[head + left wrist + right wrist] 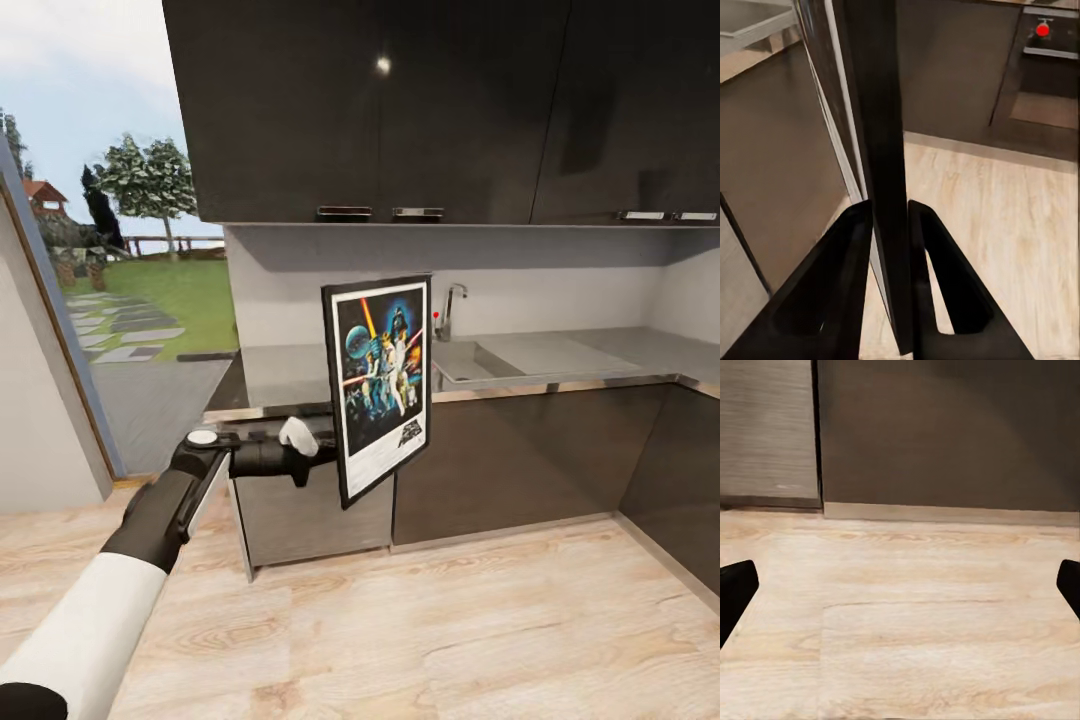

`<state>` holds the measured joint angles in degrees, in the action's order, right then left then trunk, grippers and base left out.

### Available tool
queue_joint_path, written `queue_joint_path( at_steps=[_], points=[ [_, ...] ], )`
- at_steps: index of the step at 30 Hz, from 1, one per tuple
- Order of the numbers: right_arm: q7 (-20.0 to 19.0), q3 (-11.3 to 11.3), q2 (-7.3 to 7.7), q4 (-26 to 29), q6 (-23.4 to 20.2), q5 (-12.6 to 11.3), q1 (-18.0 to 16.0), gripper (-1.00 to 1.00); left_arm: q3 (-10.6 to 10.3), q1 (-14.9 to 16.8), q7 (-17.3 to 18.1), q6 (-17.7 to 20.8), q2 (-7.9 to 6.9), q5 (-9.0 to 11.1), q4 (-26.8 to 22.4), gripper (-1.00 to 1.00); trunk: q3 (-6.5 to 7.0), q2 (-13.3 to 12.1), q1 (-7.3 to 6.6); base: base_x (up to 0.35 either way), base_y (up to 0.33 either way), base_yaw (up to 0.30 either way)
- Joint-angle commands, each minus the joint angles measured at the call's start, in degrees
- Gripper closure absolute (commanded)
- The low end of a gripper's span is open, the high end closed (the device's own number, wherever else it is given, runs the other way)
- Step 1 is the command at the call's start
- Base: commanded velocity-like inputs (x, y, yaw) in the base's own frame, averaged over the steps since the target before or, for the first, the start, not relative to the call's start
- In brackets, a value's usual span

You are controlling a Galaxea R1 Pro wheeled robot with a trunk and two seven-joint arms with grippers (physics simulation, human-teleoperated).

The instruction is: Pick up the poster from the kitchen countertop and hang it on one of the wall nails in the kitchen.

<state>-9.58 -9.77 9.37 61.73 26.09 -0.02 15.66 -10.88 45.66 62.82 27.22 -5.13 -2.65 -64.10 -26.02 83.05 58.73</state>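
Head view: the left gripper (325, 447) has its jaws squeezed on the poster (380, 385), standing tall before the counter (590, 352). The right gripper (900, 585) is spread wide, holding nothing.

From the head we look forward and down at the countertop (560, 355) from near. Our left wrist camera looks close along the poster (881, 150) edge toward the floor (1005, 225), which the right wrist camera (915, 622) shares, facing cabinets (945, 435).
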Motion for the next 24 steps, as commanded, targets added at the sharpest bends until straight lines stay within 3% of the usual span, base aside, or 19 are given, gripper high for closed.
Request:
queue_joint_path(
  at_steps=[1,2,6,7,9,12,16,18,21,24],
  points=[
    [-2.51,-0.27,0.08,1.94,-2.55,0.01,0.0,-1.0,-0.03,-0.81,0.48,0.34,-0.6,-0.17,-0.79,1.0,-0.05,0.03,0.0,0.0,0.0,0.0],
    [-6.99,-1.04,0.3,5.61,-7.76,0.04,-0.01,-1.0,-0.06,-2.27,0.92,0.32,-1.71,-0.17,-1.96,1.0,-0.05,0.03,0.0,0.0,0.0,0.0],
    [-15.64,-4.55,0.52,11.66,-17.23,-0.05,-0.27,-1.0,-0.09,-4.65,1.43,-0.22,-3.47,-0.13,-3.55,1.0,-0.05,0.03,0.0,0.0,0.0,0.0],
    [-21.43,-6.62,0.6,14.6,-21.85,-0.1,-1.53,-1.0,-0.1,-6.13,1.73,-1.44,-4.39,-0.11,-4.09,1.0,-0.05,0.03,0.0,0.0,0.0,0.0],
    [-27.22,-8.0,0.71,16.42,-25.73,-0.02,-5.42,-1.0,-0.1,-7.85,3.42,-3.02,-5.05,-0.11,-4.39,1.0,-0.05,0.03,0.0,0.0,0.0,0.0],
    [-31.81,-8.56,1.06,17.17,-30.52,0.02,-9.76,-1.0,-0.1,-9.39,5.49,-3.8,-5.36,-0.14,-4.57,1.0,-0.05,0.03,0.0,0.0,0.0,0.0],
    [-40.01,-8.85,2.8,17.43,-38.31,0.04,-16.61,-1.0,-0.1,-10.99,6.87,-4.22,-5.54,-0.16,-4.64,1.0,-0.05,0.03,0.0,0.0,0.0,0.0],
    [-42.63,-8.89,3.15,17.38,-40.31,0.07,-19.04,-1.0,-0.11,-11.26,7.06,-4.27,-5.56,-0.16,-4.64,1.0,-0.05,0.03,0.0,0.0,0.0,0.0],
    [-42.15,-9.12,2.17,18.36,-39.3,-0.97,-19.97,-1.0,-0.8,-12.24,6.97,-3.01,-4.57,0.89,-5.59,1.0,-0.05,0.03,0.0,0.0,0.0,0.0],
    [-42.15,-9.12,2.15,19.33,-38.33,-1.98,-20.94,-1.0,-0.8,-12.54,6.97,-2.88,-3.6,1.14,-5.71,1.0,-0.05,0.03,0.0,0.0,0.0,0.0]
  ],
)
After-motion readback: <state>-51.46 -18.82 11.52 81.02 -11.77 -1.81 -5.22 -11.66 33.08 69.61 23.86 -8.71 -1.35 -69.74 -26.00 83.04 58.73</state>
